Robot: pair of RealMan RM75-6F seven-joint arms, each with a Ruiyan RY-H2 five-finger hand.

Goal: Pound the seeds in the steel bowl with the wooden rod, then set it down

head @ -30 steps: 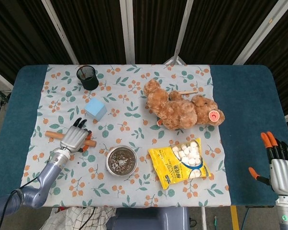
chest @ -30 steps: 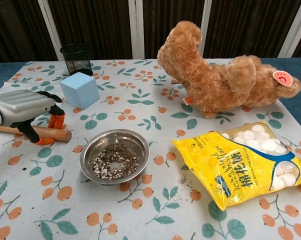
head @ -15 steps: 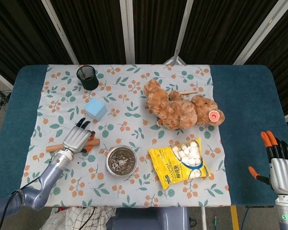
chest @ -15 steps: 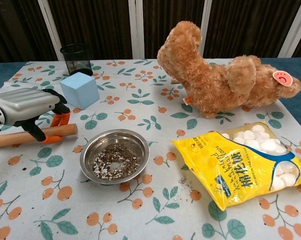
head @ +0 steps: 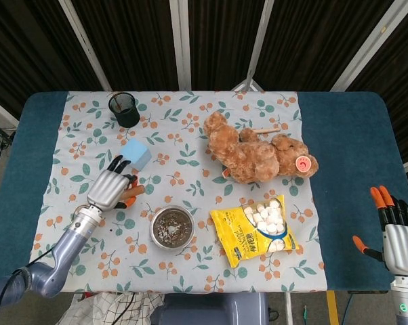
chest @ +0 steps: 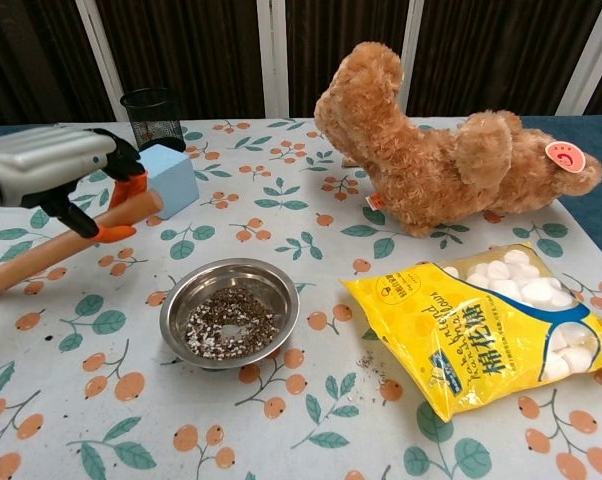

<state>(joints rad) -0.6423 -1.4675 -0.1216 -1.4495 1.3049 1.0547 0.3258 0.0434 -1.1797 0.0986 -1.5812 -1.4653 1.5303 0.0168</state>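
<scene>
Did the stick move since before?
Yes. The left hand has lifted the rod off the table and tilted it; its tip now sits up near the blue cube.

Tilted wooden rod (chest: pixel 71 241) lifted beside seed-filled steel bowl (chest: pixel 230 312).

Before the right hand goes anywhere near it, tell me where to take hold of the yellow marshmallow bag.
Pinch the yellow marshmallow bag at its flat sealed edge nearest the steel bowl, coming from above. It lies flat on the table, bulging where the marshmallows sit; the thin seam likely gives fingers firmer purchase.
</scene>
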